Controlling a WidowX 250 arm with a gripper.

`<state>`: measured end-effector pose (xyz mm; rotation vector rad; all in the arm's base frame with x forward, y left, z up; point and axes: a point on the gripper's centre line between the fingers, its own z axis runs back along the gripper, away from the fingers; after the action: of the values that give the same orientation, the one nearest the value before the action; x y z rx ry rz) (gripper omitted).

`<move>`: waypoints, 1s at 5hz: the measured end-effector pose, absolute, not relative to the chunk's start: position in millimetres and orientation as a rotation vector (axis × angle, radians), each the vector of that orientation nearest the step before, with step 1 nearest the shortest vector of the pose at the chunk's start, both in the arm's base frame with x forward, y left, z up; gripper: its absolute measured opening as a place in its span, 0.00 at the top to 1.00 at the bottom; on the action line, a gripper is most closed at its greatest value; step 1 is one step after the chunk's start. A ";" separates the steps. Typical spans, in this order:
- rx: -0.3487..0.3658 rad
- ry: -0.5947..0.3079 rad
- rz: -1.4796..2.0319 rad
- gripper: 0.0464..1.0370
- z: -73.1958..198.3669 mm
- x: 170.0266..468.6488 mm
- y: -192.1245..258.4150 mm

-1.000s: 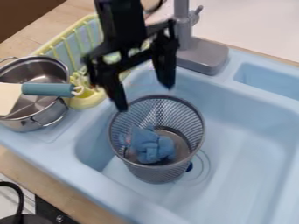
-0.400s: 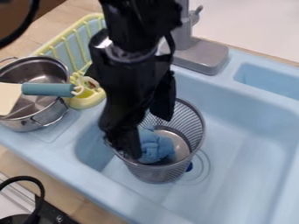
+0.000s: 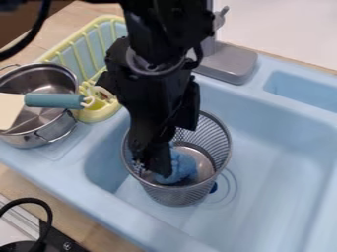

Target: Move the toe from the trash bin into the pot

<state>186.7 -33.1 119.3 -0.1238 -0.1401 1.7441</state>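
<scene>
Over the mesh trash bin (image 3: 176,195), the black gripper (image 3: 175,150) hangs down with its fingers apart, so it is open. The left finger reaches inside the bin, in front of the left part of the soft blue toy (image 3: 185,167); the other finger is higher, near the bin's back rim. The toy lies at the bin's bottom, its left side hidden by the gripper. At the left stands the steel pot (image 3: 26,139), with a teal-handled spatula lying across its top.
The bin stands in the light blue sink (image 3: 276,162). A yellow dish rack (image 3: 71,48) is behind the pot, and the grey faucet base (image 3: 230,64) stands at the sink's back edge. A black cable (image 3: 47,216) curves at the lower left.
From above the bin's back left, the gripper has come down into it and turned. Lately its lower finger shifted slightly right, over the toy's left side. Toy, bin and pot have stayed put.
</scene>
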 end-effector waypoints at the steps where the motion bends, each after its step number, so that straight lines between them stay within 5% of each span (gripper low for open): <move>1: -0.098 -0.124 1.783 0.04 114.2 191.6 -32.0; 5: -0.017 -0.103 1.901 0.09 74.4 202.5 -28.0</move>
<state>202.5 -28.0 74.4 -0.0168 -0.1029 1.9014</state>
